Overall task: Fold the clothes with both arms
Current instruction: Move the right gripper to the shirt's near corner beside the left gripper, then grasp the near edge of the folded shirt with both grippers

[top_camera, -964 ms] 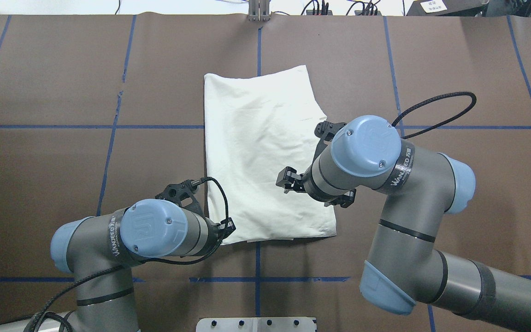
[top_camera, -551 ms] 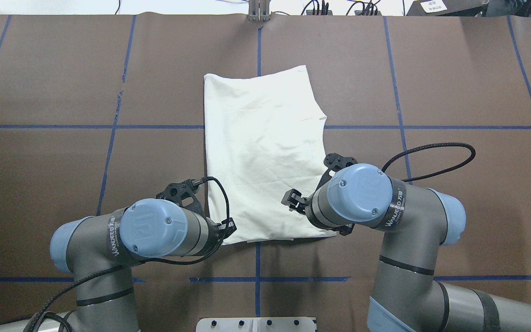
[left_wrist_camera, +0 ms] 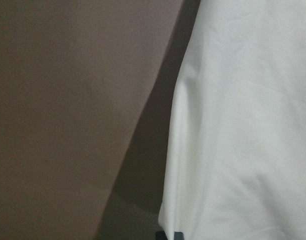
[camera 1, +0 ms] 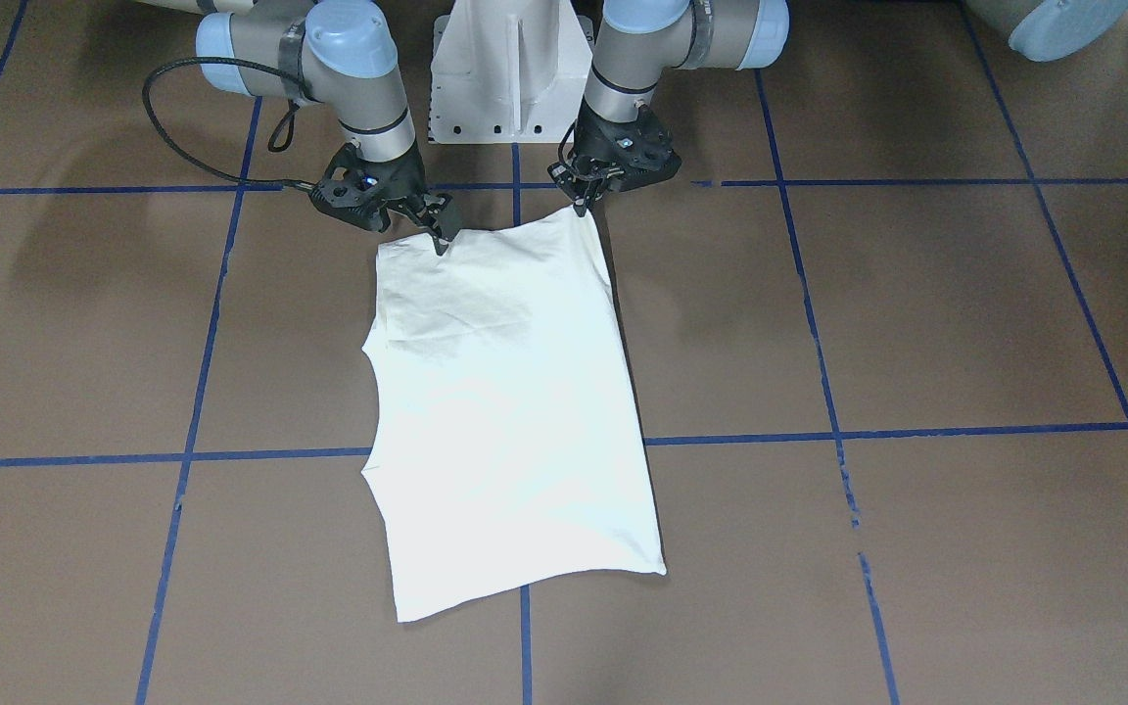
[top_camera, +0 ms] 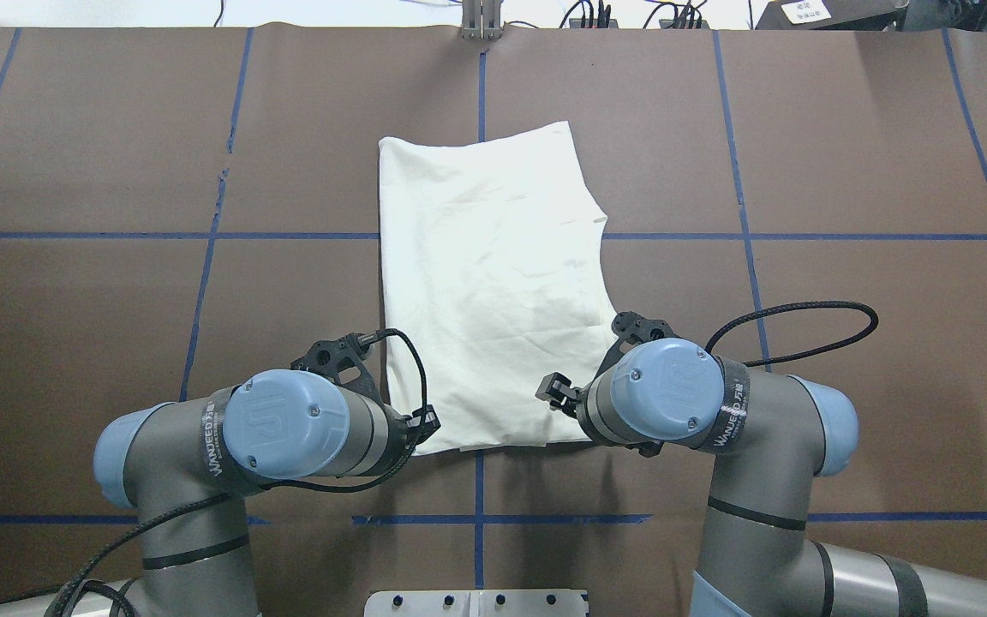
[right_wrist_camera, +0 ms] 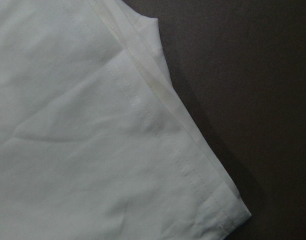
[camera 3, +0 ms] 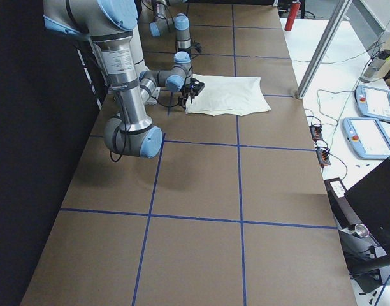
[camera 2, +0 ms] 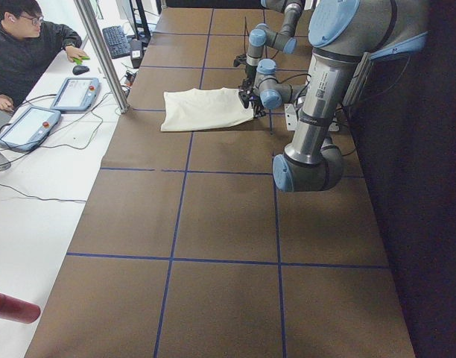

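While holding the T-shirt [top_camera: 485,283] by one near hem corner, apparently nipped and raised slightly in the left end effector [camera 1: 582,202], risks a lopsided lift. Jaws are open on the right end effector [camera 1: 439,235], parked at the other near corner. Lies lengthwise mid-worktop [top_camera: 116,171], cream side up, layers stacked at the hem. Could grab only the top layer, spilling the fold. Could also skew or drag cloth if raised out of sync.

Below the right gripper [camera 1: 441,238], the T-shirt [top_camera: 485,283] is matt cream cloth, softly creased, with a stitched hem. Beside it, the table cover [top_camera: 116,154] is matt brown paper.
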